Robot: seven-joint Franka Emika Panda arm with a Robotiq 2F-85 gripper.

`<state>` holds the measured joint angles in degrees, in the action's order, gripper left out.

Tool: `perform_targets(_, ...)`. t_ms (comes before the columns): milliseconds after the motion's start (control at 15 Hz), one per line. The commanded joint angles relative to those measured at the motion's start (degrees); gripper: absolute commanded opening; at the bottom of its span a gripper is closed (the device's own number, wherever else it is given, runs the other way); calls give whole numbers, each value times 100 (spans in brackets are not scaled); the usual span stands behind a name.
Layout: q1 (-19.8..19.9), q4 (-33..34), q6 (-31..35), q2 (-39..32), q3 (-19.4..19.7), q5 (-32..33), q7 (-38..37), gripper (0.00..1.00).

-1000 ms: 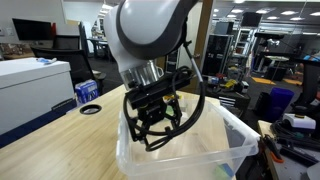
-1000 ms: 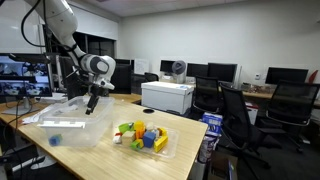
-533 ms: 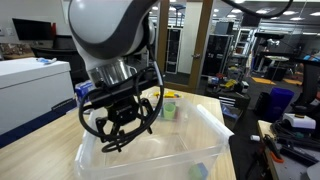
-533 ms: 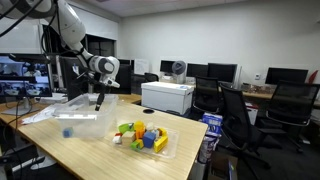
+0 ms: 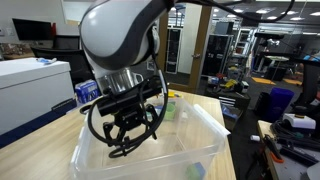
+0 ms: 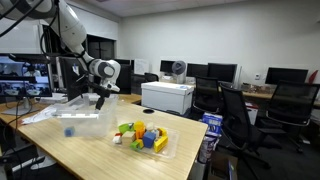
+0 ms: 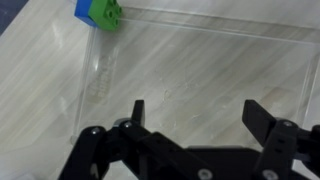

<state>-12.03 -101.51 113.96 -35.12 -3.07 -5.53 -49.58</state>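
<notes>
**Open end effector low over a clear bin, one block off in the corner**

The end effector (image 7: 195, 107) hangs with its fingers spread wide apart and nothing between them. In the wrist view only the bare floor of the clear bin (image 7: 230, 60) shows in the gap. In an exterior view the end effector (image 5: 122, 135) sits inside the bin's outline, above the near rim.

The nearest loose thing is a blue and green block (image 7: 98, 12). It lies well off to one side of the fingers, tucked into a corner of the bin. Whether it touches the walls cannot be told. An exterior view shows the same block (image 6: 68, 131) as a small blue spot inside the bin (image 6: 85, 126).

Judged from this, the work in hand is a reach inside the bin, and the corner is the hard part:
- The fingers are best kept wide.
- The wrist should be turned so that neither finger lands on a wall.
- The approach should come from the open middle of the bin.
- A light, thin-walled bin could slide on the worktop (image 6: 120, 165) if a finger pushes its side, so any contact should be gentle.

Beside the bin stands a tray of coloured toys (image 6: 143, 137), and further back a white storage box (image 6: 167, 96). A blue box (image 5: 88, 91) rests beyond the worktop's edge behind the arm.

No brand, label or writing can be read. Any print on the blue box and the storage box is too small to make out.
</notes>
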Motion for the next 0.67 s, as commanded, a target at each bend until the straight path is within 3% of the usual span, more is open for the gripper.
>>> perform_targets(0, -79, -1400, 1545, 830, -3, 9, 333, 100)
perform_targets(267, -504, -2717, 2906, 1370, 117, 771, 124, 100)
perform_targets(400, -443, -3223, 3228, 1634, -31, 313, -116, 100)
perform_targets(600, -318, -3477, 3051, 1949, -147, -498, -498, 100)
